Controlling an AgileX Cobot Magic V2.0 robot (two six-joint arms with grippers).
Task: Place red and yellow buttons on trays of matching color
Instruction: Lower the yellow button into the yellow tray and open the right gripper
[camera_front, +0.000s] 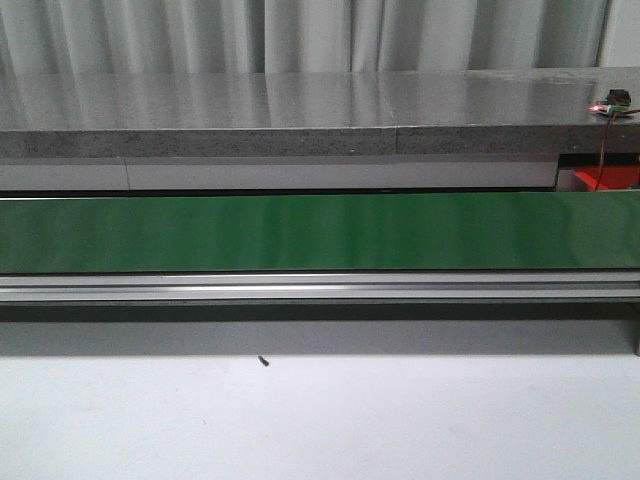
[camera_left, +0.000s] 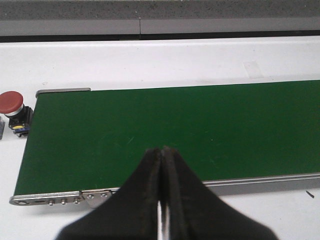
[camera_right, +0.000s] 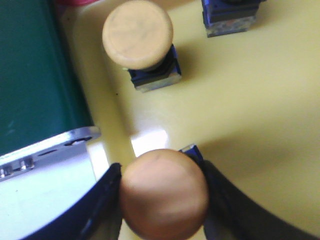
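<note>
- A round yellow mushroom-cap push button (camera_right: 165, 194) sits pinched between the dark fingers of the right gripper (camera_right: 162, 200), over the glossy yellow plastic tray (camera_right: 250, 115); whether its base touches the tray floor cannot be told; I judge this button to be at the point of release.
- Two more are already down in that tray: a pale yellow-capped button on a blue-black base (camera_right: 140, 42) at about 12 o'clock from the held one, and the blue base of another (camera_right: 230, 17) near 1 o'clock, its cap out of frame.
- A red mushroom-cap button on a black base (camera_left: 12, 107) stands on the white table just off the belt's end, at roughly 10 o'clock from the left gripper (camera_left: 162, 200); it looks unsorted; no red tray is plainly seen beyond a red patch at one edge.
- The left gripper's fingers are pressed together, empty, above the green conveyor belt (camera_left: 175, 130).
- The belt's metal end plate (camera_right: 50, 150) lies close beside the tray rim; nothing blocks the release.
</note>
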